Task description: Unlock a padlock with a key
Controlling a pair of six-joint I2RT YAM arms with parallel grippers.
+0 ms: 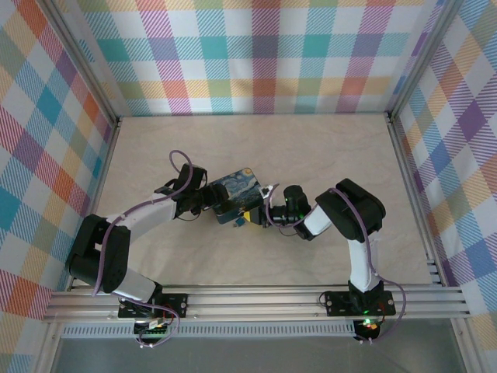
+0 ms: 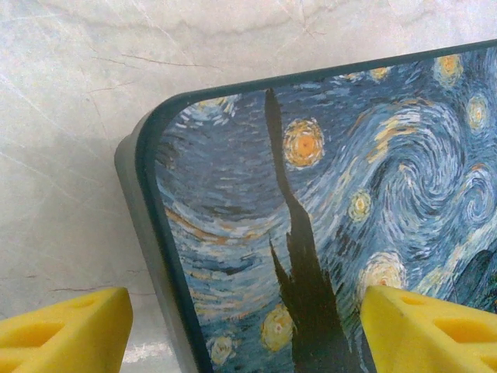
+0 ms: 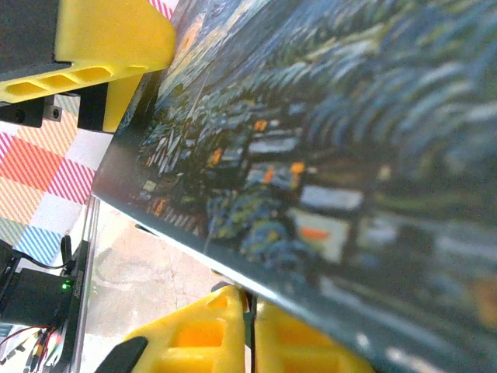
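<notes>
The starry-night tin [image 1: 237,194] lies skewed at the middle of the table [image 1: 256,140], and both arms meet at it. The left gripper [image 2: 245,334] sits at the tin's left end with its jaws spread wide across a rounded corner. One yellow fingertip [image 2: 62,330] hangs over the table just outside the tin's side wall, apart from it, and the other hangs over the printed lid; they grip nothing. The right gripper [image 3: 250,311] comes in at the tin's near right side, just beside its edge. Its jaws are closed tight, pad against pad, and I cannot tell whether something thin is pinched between them. The padlock [image 1: 239,221] shows as a tiny teal speck against the tin's near edge, between the two grippers, too small to make out its shackle. Far of the tin, open table runs to the plaid walls [image 1: 264,54], with wide room left and right. On the near side the aluminium rail [image 1: 256,299] bounds it.
</notes>
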